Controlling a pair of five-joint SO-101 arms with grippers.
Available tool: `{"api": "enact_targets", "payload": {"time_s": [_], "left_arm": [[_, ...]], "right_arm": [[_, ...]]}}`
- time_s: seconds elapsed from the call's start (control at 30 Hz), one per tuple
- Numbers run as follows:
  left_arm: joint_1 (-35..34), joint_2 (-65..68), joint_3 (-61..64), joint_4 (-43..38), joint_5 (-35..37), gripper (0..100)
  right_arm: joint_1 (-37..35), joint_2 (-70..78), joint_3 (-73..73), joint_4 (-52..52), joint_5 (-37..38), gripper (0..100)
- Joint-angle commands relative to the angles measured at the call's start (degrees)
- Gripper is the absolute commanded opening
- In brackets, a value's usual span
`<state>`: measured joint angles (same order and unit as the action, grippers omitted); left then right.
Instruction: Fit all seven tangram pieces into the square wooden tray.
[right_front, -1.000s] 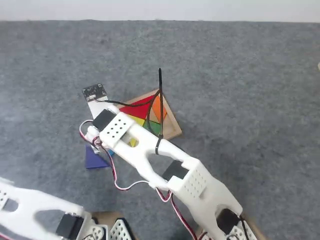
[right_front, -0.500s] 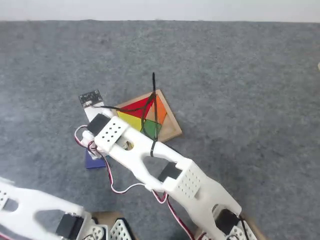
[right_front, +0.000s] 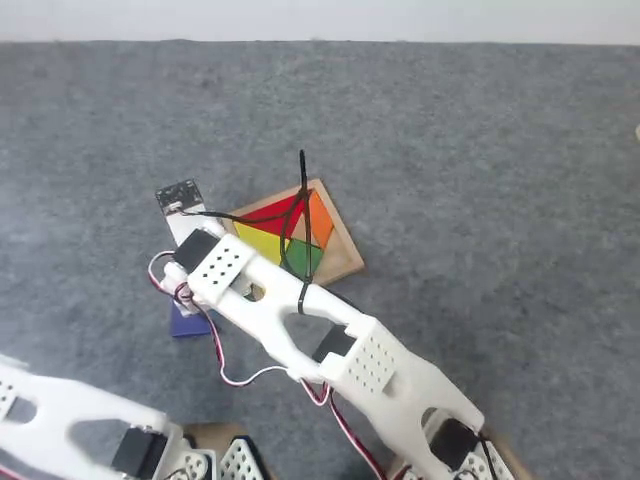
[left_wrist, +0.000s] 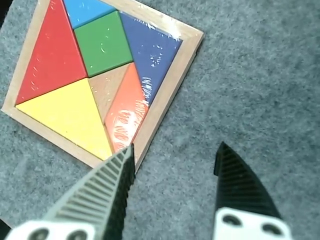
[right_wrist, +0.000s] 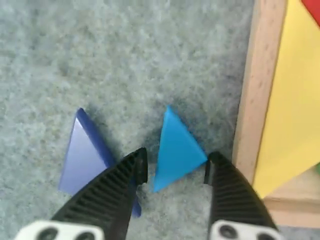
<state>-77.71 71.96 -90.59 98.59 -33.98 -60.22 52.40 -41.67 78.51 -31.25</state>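
The right gripper (right_wrist: 176, 161), jaws apart, straddles the light blue triangle (right_wrist: 175, 147), which lies on the grey bench (right_wrist: 125, 50) just beside the wooden tray (right_wrist: 250, 100). A dark blue piece (right_wrist: 82, 155) lies near.

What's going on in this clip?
The right gripper is open and low over the carpet, its fingers on either side of a light blue triangle that lies just outside the wooden tray. A dark blue piece lies next to it, also outside. A yellow piece and others already sit in the tray. The left gripper is open above carpet beside a tray edge.
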Motion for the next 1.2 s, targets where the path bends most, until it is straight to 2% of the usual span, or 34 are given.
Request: {"api": "enact_targets", "payload": {"time_s": [0.0, 0.07, 0.27, 0.47, 0.63, 0.8, 0.93, 1.17], "left_arm": [[-0.62, -1.05, -1.98, 1.76, -0.44, 25], [-0.88, -1.05, -1.98, 1.76, -0.44, 25], [-1.23, -1.05, -1.98, 1.76, -0.53, 25], [-1.14, -1.05, -1.98, 1.76, -0.53, 25], [-1.23, -1.05, -1.98, 1.76, -0.53, 25], [-1.23, -1.05, -1.98, 1.76, -0.53, 25], [-1.14, -1.05, -1.98, 1.76, -0.53, 25], [-1.23, -1.05, -1.98, 1.85, -0.53, 25]], "right_arm": [[0.66, 0.92, -1.76, -3.38, -0.26, 7.2], [1.45, 1.01, -1.76, -3.65, -0.26, 6.7], [2.33, 1.19, -1.76, -2.95, -0.18, 17.8], [2.15, 0.57, -1.67, -1.27, 0.7, 8.0], [2.95, 0.57, -1.76, -0.84, 3.52, 15.3], [3.38, 0.92, -4.92, 4.35, 13.54, 27.5], [3.82, 1.19, -9.05, 6.11, 22.77, 30.7], [4.53, 1.19, -10.55, 4.09, 22.68, 30.7]]}}
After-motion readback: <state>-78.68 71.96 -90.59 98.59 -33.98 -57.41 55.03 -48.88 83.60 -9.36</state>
